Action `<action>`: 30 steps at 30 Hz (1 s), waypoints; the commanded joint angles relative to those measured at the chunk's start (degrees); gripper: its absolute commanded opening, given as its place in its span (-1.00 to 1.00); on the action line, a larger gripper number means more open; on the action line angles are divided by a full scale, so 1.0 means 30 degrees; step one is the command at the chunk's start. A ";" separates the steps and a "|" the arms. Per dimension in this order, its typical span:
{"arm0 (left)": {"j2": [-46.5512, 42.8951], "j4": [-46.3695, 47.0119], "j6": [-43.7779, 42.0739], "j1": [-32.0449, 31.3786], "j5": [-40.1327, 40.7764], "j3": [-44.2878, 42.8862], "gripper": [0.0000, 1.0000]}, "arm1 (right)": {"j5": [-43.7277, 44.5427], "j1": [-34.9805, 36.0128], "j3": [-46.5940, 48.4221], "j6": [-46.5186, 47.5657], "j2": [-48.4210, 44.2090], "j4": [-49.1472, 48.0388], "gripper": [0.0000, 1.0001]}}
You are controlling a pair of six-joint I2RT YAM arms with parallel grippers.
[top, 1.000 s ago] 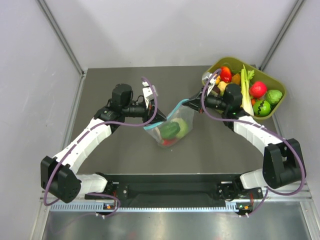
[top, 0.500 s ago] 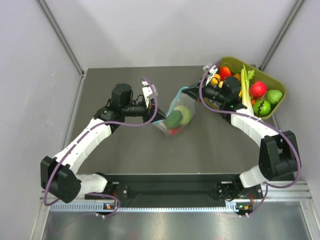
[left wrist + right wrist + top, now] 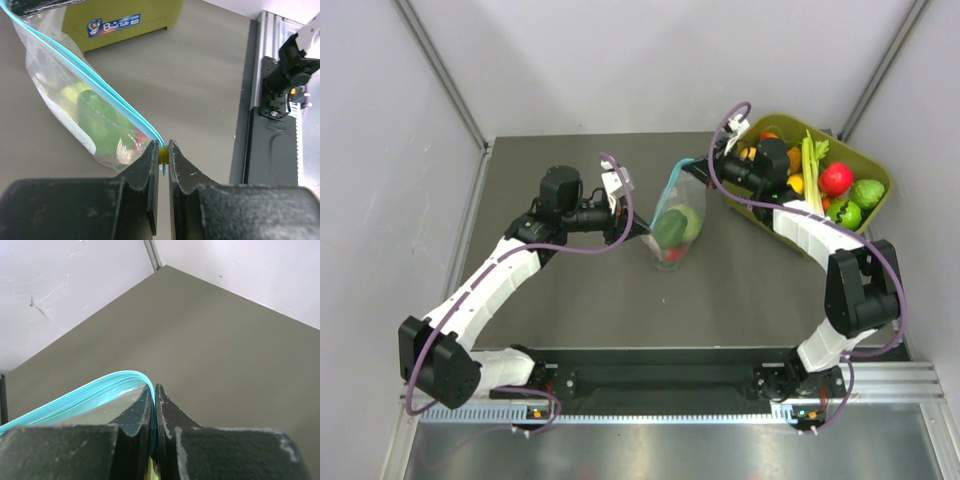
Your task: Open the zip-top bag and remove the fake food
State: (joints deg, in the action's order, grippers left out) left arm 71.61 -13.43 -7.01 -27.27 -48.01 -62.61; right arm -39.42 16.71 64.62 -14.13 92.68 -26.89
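Clamping the zip-top bag [image 3: 676, 215] tightly: left claw [image 3: 162, 145], right claw [image 3: 153, 388].

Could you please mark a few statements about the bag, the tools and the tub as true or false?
1. The left tool pinches one end of the zip-top bag at its teal strip. True.
2. The right tool is open and clear of the bag. False: it is shut on the strip at the bag's other end.
3. The fake food is inside the bag. True.
4. The bag lies in the olive-green tub. False: it is held between the two tools over the table, beside the tub.
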 commanded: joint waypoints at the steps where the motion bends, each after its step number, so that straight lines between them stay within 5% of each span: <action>1: -0.0874 -0.0591 -0.0068 -0.0110 -0.1517 -0.0576 -1.00 | 0.2738 -0.0589 0.1575 0.0901 0.0277 -0.0353 -1.00; 6: -0.0756 0.0080 0.0546 -0.0198 -0.1139 -0.0285 -1.00 | 0.3763 -0.0560 0.2102 0.1340 -0.0336 0.2397 -0.92; 8: -0.0698 0.0813 0.0956 -0.0461 -0.0349 -0.0049 -1.00 | 0.4230 -0.0589 0.2016 0.1283 -0.1097 0.3742 -0.59; 9: -0.0640 0.0873 0.0929 -0.0607 0.0554 0.0097 -1.00 | 0.4465 -0.0589 0.1870 0.1224 -0.1477 0.4127 -0.22; 12: -0.0377 0.0932 0.0929 -0.1193 0.2634 0.0186 -1.00 | 0.5986 -0.0560 0.0904 0.0610 -0.3292 0.5212 0.25; 19: -0.0170 0.2162 0.1807 -0.2043 0.5480 0.0830 -1.00 | 0.9360 0.0199 -0.0709 -0.1527 -0.7364 0.8113 0.37; 30: -0.0200 0.2514 0.1779 -0.2483 0.6012 0.1123 -1.00 | 1.1382 0.3453 -0.1998 -0.2584 -0.6639 1.0752 0.39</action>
State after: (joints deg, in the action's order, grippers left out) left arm 71.64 -9.21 -1.67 -34.28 -30.96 -59.68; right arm -9.02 25.96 59.40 -20.14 71.33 2.81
